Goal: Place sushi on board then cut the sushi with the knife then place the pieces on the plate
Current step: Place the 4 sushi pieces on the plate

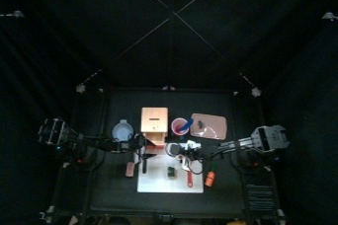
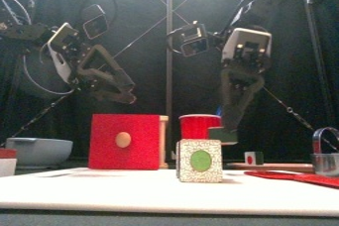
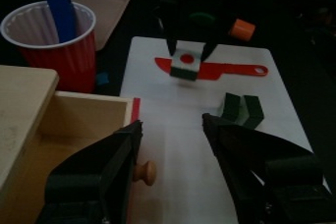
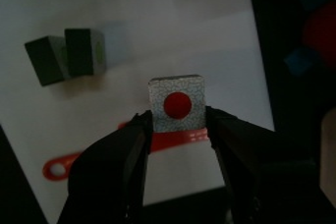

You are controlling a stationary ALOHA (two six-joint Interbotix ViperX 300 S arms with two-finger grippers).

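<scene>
Two grippers, lower centre in the top view — right gripper [image 4: 179,117] clamps a sushi piece [image 4: 180,100] above the board [image 4: 157,22]; left gripper [image 3: 171,127] wide open, empty.

Place: a robot lab's test booth.
Walls: black curtains [image 1: 169,22] close off the back and both sides.
Surface: one small black table [image 1: 113,197], with the left arm [image 1: 79,142] and the right arm [image 1: 251,145] mounted at its side edges.
Props: play-kitchen pieces. A white cutting board [image 1: 158,182] lies toward the front edge. A wooden box [image 1: 154,120], a red cup [image 1: 180,125] and a pink tray [image 1: 215,122] stand toward the back edge.
</scene>
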